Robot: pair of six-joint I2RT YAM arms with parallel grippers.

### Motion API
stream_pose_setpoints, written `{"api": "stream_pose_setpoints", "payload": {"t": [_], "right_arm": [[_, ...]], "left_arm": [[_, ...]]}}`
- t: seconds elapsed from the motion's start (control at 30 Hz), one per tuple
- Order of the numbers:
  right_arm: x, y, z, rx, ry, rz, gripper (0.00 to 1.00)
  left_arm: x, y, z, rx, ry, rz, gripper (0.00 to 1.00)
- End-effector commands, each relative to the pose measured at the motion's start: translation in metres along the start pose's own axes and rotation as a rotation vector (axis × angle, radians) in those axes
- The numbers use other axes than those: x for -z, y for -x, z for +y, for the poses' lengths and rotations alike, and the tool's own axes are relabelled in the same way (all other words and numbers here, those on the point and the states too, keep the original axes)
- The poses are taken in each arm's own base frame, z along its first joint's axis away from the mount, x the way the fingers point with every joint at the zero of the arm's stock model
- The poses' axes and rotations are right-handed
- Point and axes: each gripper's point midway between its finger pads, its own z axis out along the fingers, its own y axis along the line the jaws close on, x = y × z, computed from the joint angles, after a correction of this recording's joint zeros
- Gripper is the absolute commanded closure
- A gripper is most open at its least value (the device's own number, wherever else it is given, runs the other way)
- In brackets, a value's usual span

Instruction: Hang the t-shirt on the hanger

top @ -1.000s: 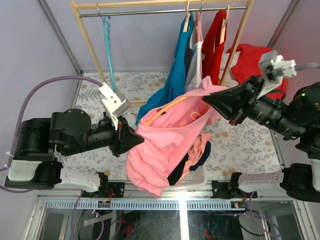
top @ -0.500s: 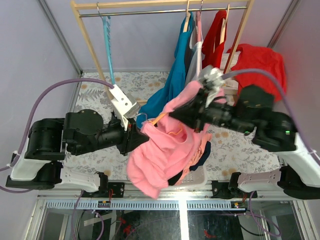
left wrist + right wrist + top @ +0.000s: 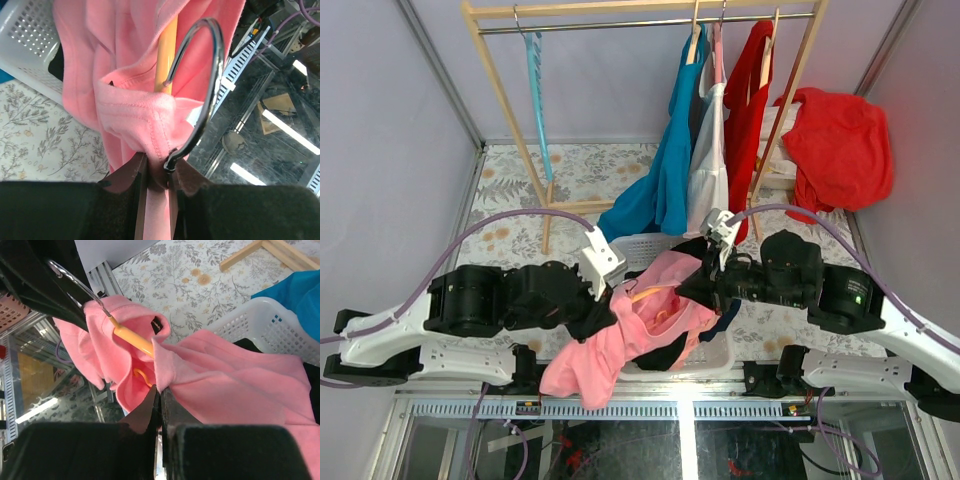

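Note:
The pink t-shirt (image 3: pixel 612 350) hangs bunched between my two grippers, over the white basket (image 3: pixel 718 356) and the table's near edge. The orange hanger (image 3: pixel 647 293) is inside it; its bar (image 3: pixel 166 55) comes out through the collar and its metal hook (image 3: pixel 212 65) curls free. My left gripper (image 3: pixel 607 303) is shut on a fold of collar fabric (image 3: pixel 156 167) near the free tip of the hook. My right gripper (image 3: pixel 697 286) is shut on a fold of the shirt (image 3: pixel 159 392) just right of the collar, next to the orange bar (image 3: pixel 132 340). Most of the hanger is hidden.
A wooden rack (image 3: pixel 495 75) at the back holds a teal hanger (image 3: pixel 535 70) and blue (image 3: pixel 670 150), white (image 3: pixel 712 150) and red (image 3: pixel 750 90) garments. A red garment (image 3: pixel 835 140) hangs at the right. Dark clothes lie in the basket (image 3: pixel 260 315).
Both arms have come down and toward the near edge, bringing shirt and hanger low over the basket. The right gripper has swung left, closer to the left one, so the shirt is more bunched.

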Motion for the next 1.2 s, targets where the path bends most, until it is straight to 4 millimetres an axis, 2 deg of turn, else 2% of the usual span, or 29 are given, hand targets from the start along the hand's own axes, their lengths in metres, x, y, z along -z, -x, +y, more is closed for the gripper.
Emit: {"api": "stream_pose_setpoints", "payload": {"t": [0.0,0.17,0.33,0.4,0.47,0.53,0.6,0.77,0.93,1.03,1.17], "right_arm": [[-0.005,0.0,0.013,-0.005,0.082,-0.019,0.99],[-0.02,-0.011,0.025,0.011,0.165,0.04,0.94],[-0.025,-0.012,0.039,0.035,0.251,0.077,0.86],[-0.02,-0.009,0.043,0.047,0.272,0.065,0.82],[-0.009,0.0,0.048,0.061,0.289,0.029,0.74],[0.001,0.006,0.052,0.078,0.305,0.007,0.6],[0.01,0.011,0.053,0.092,0.307,-0.003,0.54],[0.019,0.025,0.048,0.121,0.259,-0.034,0.52],[0.02,0.038,0.023,0.143,0.106,-0.076,0.51],[0.015,0.039,0.013,0.158,0.049,-0.061,0.5],[0.003,0.032,0.011,0.188,0.055,-0.015,0.48]], "left_arm": [[0.005,0.019,-0.019,0.044,-0.116,-0.119,0.99],[0.005,0.017,-0.019,0.047,-0.127,-0.129,0.99],[0.003,0.013,-0.018,0.049,-0.125,-0.129,0.99],[0.003,0.012,-0.017,0.052,-0.126,-0.128,0.99],[0.003,0.01,-0.016,0.052,-0.125,-0.127,0.99],[0.003,0.007,-0.015,0.05,-0.125,-0.121,0.99],[0.003,0.004,-0.015,0.051,-0.127,-0.115,0.99],[0.001,-0.001,-0.016,0.047,-0.135,-0.1,0.99],[0.004,-0.004,-0.015,0.044,-0.14,-0.098,0.99],[0.006,-0.002,-0.016,0.044,-0.143,-0.099,1.0],[0.008,-0.003,-0.018,0.04,-0.156,-0.091,0.99]]}}
